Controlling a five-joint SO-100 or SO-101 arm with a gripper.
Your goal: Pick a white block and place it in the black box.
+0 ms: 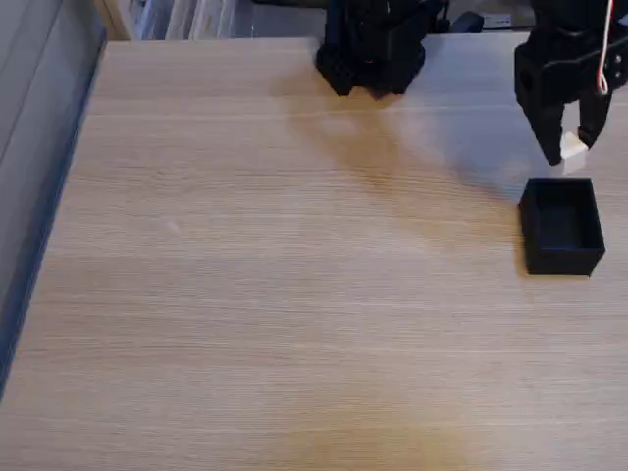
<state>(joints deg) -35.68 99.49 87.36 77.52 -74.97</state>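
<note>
In the fixed view my black gripper hangs at the upper right, pointing down, shut on the white block, a tiny white cube pinched between its fingertips. The block sits in the air just above and behind the far rim of the black box. That box is a small matte open-topped rectangle resting on the wooden table at the right side. Its inside looks dark and I cannot make out anything in it.
The arm's black base stands at the table's far edge, centre. The light wooden table stretches wide to the left and front. A grey wall and blue strip run along the left edge.
</note>
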